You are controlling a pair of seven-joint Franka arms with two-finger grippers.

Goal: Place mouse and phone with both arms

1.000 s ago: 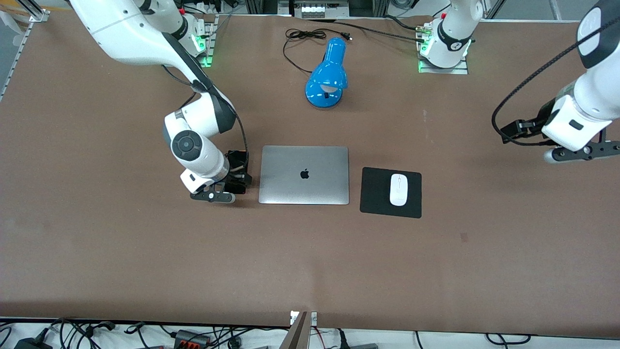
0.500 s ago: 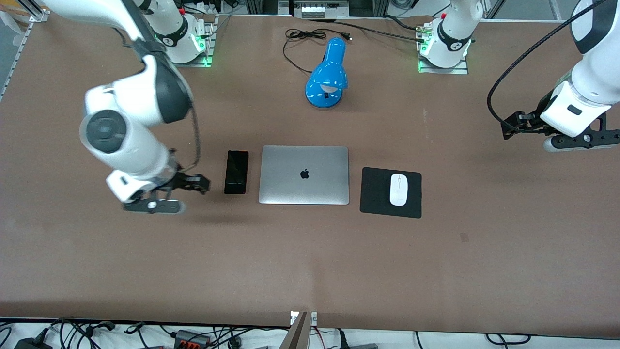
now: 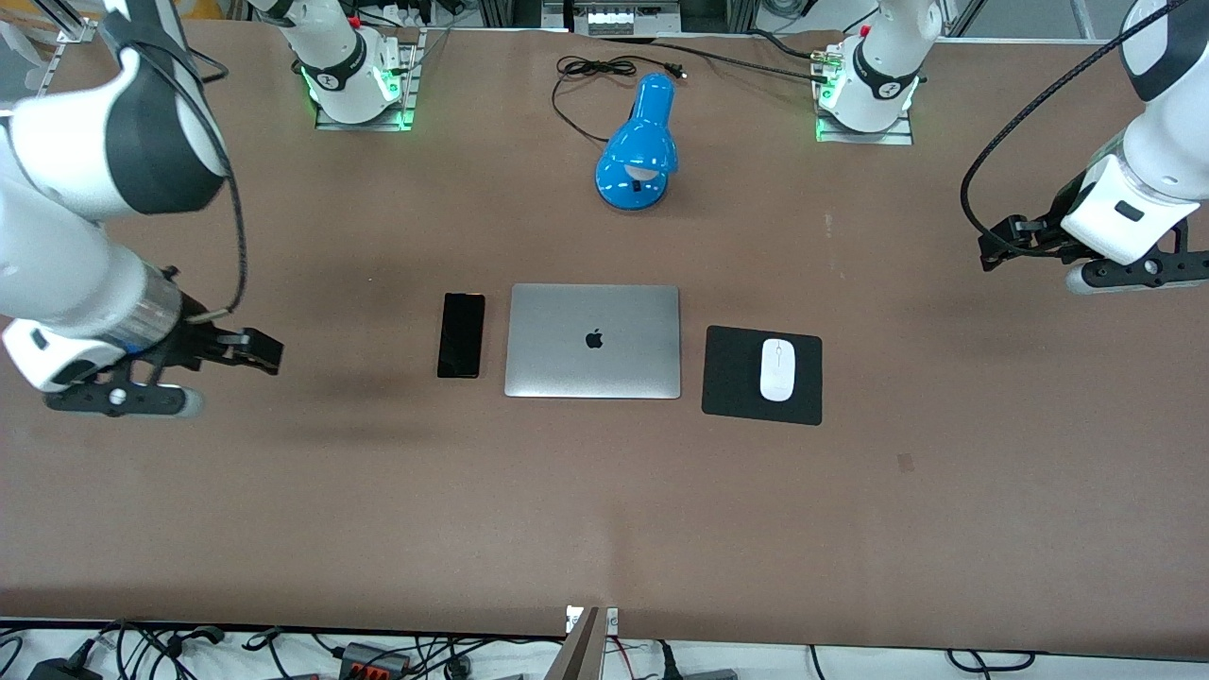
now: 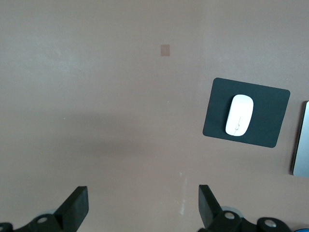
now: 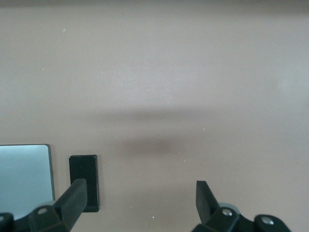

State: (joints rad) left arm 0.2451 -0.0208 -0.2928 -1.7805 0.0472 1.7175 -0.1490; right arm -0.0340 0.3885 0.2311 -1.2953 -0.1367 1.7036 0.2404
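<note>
Seeing my right gripper [image 3: 118, 401] wide open and empty, phone [image 3: 461, 334] well off toward the laptop [image 3: 593, 340], long axis running toward the bases, mouse [image 3: 776, 369] on its pad [image 3: 732, 373] pointing likewise, left gripper [image 3: 1129, 274] open, empty, bare table [image 3: 604, 510] under both.

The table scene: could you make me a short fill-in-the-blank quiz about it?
1. The mouse lies on the black ____.
2. The phone lies beside the closed ____, toward the right arm's end.
3. The lamp is coloured ____.
4. The left gripper holds ____.

Missing words: mouse pad; laptop; blue; nothing
</note>
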